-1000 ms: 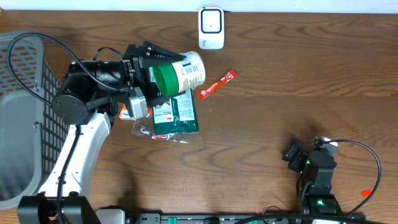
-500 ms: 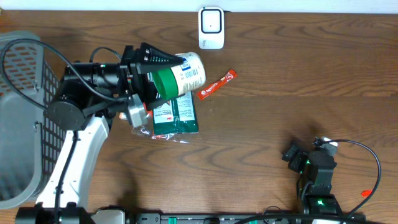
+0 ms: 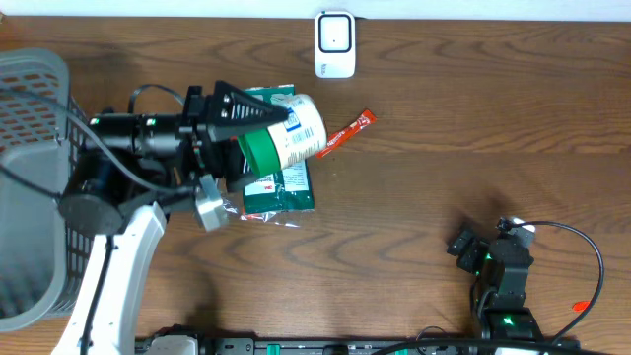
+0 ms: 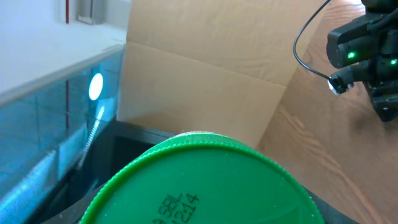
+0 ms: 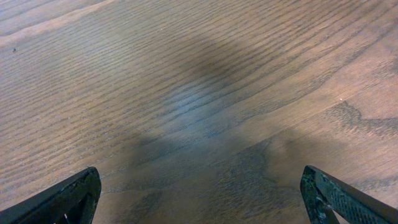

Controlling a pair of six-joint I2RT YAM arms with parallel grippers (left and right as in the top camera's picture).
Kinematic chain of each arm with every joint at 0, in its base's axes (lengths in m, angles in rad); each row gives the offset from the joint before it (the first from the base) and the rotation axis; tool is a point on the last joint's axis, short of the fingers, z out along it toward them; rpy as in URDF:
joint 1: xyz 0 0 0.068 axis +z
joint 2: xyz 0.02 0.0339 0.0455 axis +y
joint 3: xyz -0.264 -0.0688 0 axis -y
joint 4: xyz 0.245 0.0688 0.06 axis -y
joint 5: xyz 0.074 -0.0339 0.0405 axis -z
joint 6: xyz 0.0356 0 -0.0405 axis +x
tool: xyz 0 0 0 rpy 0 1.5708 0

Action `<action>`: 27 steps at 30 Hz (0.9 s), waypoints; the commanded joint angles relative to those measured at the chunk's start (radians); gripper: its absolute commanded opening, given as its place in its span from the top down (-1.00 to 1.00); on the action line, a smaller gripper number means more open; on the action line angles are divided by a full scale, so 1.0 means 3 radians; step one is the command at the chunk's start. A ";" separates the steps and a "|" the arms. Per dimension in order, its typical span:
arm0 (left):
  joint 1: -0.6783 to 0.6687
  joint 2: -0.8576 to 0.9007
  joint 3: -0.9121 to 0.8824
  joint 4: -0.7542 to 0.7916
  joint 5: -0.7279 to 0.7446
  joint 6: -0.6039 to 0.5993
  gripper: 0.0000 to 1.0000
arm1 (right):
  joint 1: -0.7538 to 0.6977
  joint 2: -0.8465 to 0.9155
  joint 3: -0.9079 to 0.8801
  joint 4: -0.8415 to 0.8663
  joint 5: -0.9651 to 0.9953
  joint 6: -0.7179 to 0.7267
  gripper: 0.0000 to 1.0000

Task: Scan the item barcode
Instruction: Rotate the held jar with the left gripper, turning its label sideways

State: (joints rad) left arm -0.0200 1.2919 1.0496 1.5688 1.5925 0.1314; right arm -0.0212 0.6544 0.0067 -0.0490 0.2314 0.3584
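Observation:
A white canister (image 3: 299, 126) with a green lid (image 3: 258, 148) hangs on its side above the table, my left gripper (image 3: 240, 128) shut on its lid end. The green lid (image 4: 205, 186), stamped with a printed code, fills the bottom of the left wrist view and hides the fingers there. A barcode shows on the canister's white label in the overhead view. A small white scanner (image 3: 334, 43) stands at the table's far edge, to the right of and beyond the canister. My right gripper (image 5: 202, 202) hangs open over bare wood at the near right (image 3: 490, 258), with nothing between its fingers (image 5: 68, 199).
A grey mesh basket (image 3: 30, 177) stands at the left edge. Under the canister lie a green packet (image 3: 281, 187) and a clear wrapper (image 3: 237, 209). A red sachet (image 3: 345, 133) lies just right of it. A cable (image 3: 582, 247) loops by the right arm.
My left arm has swung, its elbow going left over the basket. The canister has tilted and shifted slightly toward the front, uncovering the packet's top edge. The right arm has not moved.

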 commanded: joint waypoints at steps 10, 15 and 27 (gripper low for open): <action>0.0011 -0.0292 0.0150 0.0050 -0.0071 -0.0112 0.42 | 0.0008 0.0001 -0.0004 -0.0025 -0.0079 -0.0027 -0.98; 0.0011 -0.0298 0.0150 -0.0029 -0.0071 -0.0130 0.42 | 0.0008 0.0001 -0.0004 -0.0025 -0.0078 -0.0027 -0.99; 0.0011 -0.0294 0.0150 -0.0425 -0.0071 -0.0113 0.42 | 0.0008 0.0001 -0.0004 -0.0025 -0.0078 -0.0027 -0.99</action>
State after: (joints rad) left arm -0.0200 1.2190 1.0500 1.4368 1.5940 0.1017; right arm -0.0212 0.6544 0.0067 -0.0521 0.2127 0.3584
